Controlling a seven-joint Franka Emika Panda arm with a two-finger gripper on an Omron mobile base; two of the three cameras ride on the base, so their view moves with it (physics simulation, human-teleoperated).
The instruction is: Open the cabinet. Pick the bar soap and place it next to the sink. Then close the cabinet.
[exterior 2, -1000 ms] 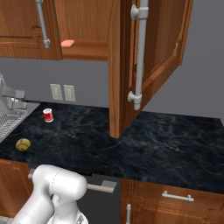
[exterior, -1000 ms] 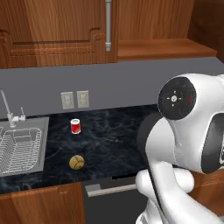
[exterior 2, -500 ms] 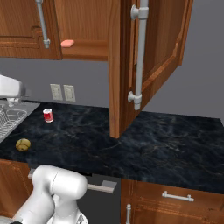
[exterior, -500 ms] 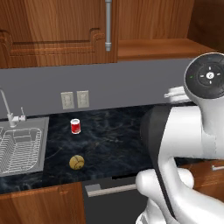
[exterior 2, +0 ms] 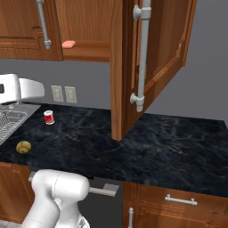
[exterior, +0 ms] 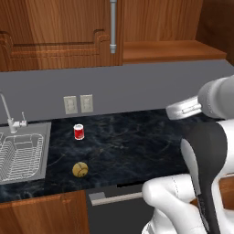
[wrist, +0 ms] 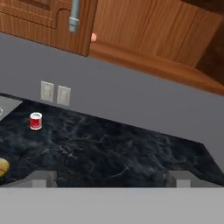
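Note:
The cabinet's right door (exterior 2: 156,67) stands swung open, while its left door (exterior 2: 22,26) is shut. On the bare shelf inside lies the salmon-pink bar soap (exterior 2: 68,43), close to the left door's edge. In the hand view the bar soap (wrist: 93,37) peeks out from behind that door's edge. My gripper (wrist: 111,178) is open with nothing between its fingertips (wrist: 39,177). It hovers above the counter, well below and in front of the shelf (wrist: 153,61). The sink (exterior: 20,155) with its wire rack sits at the counter's left end.
A red can (exterior: 79,131) stands on the dark counter (exterior: 128,146) near two wall outlets (exterior: 77,104). A yellow-brown ball (exterior: 80,169) lies nearer the front edge. The faucet (exterior: 9,116) rises behind the sink. The open door (exterior 2: 133,89) juts out over the counter's middle.
The arm has swung and lifted, so the white hand now reaches in over the counter at mid height. The soap, can, ball and doors have not moved.

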